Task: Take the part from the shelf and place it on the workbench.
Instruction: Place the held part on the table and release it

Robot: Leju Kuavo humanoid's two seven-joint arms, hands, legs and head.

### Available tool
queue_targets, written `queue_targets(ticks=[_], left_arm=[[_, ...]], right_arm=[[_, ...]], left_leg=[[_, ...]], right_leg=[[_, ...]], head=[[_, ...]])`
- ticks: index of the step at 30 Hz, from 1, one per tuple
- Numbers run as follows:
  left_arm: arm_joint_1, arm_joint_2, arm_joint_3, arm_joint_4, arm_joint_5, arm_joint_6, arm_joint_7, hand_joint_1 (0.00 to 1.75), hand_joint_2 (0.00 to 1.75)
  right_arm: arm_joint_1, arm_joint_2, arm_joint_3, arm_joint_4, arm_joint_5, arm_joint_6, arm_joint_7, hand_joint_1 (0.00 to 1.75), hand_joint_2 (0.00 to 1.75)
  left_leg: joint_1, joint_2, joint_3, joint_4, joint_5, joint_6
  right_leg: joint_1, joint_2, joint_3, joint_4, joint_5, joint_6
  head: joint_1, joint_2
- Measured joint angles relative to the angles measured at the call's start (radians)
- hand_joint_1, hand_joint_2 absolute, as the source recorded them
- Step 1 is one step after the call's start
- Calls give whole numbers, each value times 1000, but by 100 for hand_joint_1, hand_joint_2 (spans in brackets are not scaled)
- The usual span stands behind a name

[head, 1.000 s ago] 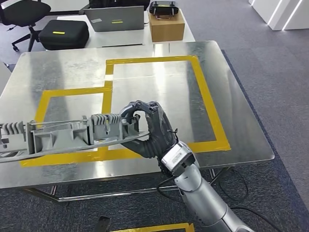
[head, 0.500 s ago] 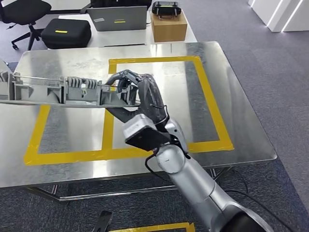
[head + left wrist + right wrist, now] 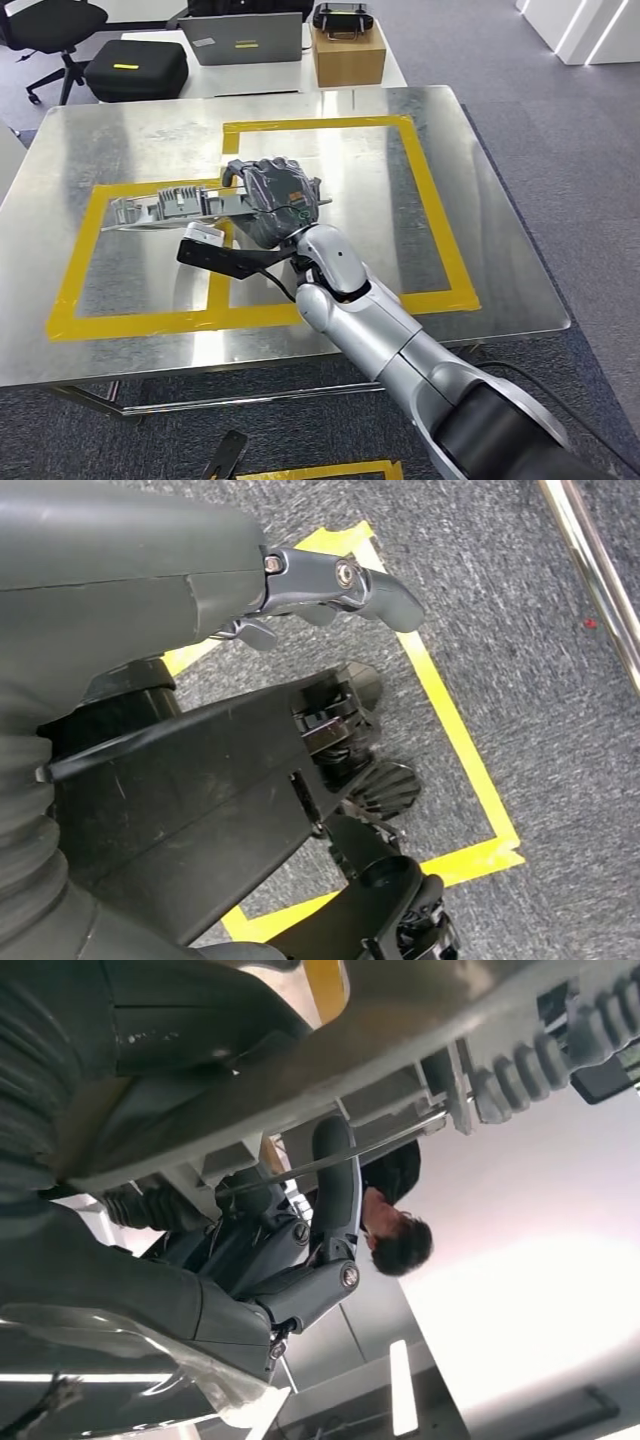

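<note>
Head view: right hand (image 3: 275,200) fingers (image 3: 249,178) wrapped around grey part (image 3: 170,207), part extended leftward over yellow tape (image 3: 219,250) on surface (image 3: 483,240).

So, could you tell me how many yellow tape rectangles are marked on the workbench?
2: a wide one on the left and a taller one on the right. They meet where the right hand holds the part.

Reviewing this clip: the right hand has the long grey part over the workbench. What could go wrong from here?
1. The right hand grips the long grey part near one end, so the far end could dip or swing and strike the workbench first.
2. The part lies across the yellow tape; released here, it may straddle two marked zones.
3. The fingers hook through the part's ribs and might snag on release.
</note>
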Motion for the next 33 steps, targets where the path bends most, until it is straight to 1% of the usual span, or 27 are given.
queue_targets(ticks=[2, 7, 9, 11, 13, 16, 18, 22, 26, 28, 33], left_arm=[[0, 0, -5, 0, -1, -2, 1, 0, 175], [-1, -1, -28, 0, -13, -19, 5, 0, 175], [-1, -2, -36, 0, -18, -22, 9, 0, 175], [8, 1, -49, 0, -37, -6, 9, 0, 175], [43, 14, -70, 0, -72, 33, -10, 0, 175], [101, 40, -98, 0, -98, 74, -47, 0, 175], [113, 51, -105, 0, -95, 85, -44, 0, 175], [116, 55, -106, 0, -74, 86, -20, 0, 175], [116, 56, -106, 0, -71, 81, -14, 0, 175], [117, 57, -107, 0, -80, 78, -16, 0, 175], [119, 58, -110, 0, -82, 71, -25, 0, 175]], right_arm=[[-17, 3, 3, 33, 12, 14, 18, 175, 175], [-59, 6, 17, 113, 72, 119, 111, 175, 175], [-72, 6, 26, 143, 110, 162, 157, 175, 175], [-83, -1, 36, 177, 147, 209, 225, 175, 175], [-95, -26, 42, 215, 174, 242, 288, 175, 175], [-120, -85, 46, 281, 214, 271, 333, 175, 175], [-125, -119, 47, 320, 243, 295, 367, 175, 175], [-116, -167, 45, 373, 266, 325, 427, 175, 175], [-107, -205, 37, 403, 275, 327, 447, 175, 175], [-107, -217, 29, 410, 281, 323, 439, 175, 175], [-98, -223, -9, 416, 280, 273, 329, 175, 175]], left_leg=[[0, 0, 0, 0, 0, 0], [0, 0, 0, 0, 0, 0], [0, 0, 0, 0, 0, 0], [0, 0, 0, 0, 0, 0], [0, 0, 1, 0, 0, 0], [-1, -6, -2, 0, 2, 2], [-1, -9, -4, 0, 2, 3], [-3, -5, -4, 0, 2, 3], [-3, -5, -4, 0, 2, 3], [-3, -5, -4, 0, 2, 3], [-3, -5, -4, 0, 2, 3]], right_leg=[[0, 0, 0, 0, 0, 0], [0, 0, 0, 0, 0, 0], [0, 0, 0, 0, 0, 0], [0, 0, 0, 0, 0, 0], [0, -1, 0, 0, 0, 0], [0, -9, 0, 0, -1, 0], [-1, -12, 0, 0, -1, 0], [-2, -7, -1, 0, 1, 2], [-2, -7, -2, 0, 1, 2], [-2, -6, -2, 0, 1, 2], [-2, -6, -2, 0, 0, 2]], head=[[0, 0], [0, 0], [0, 0], [0, 0], [0, 0], [0, 0], [1, 0], [0, 0], [0, 0], [0, 0], [0, 0]])
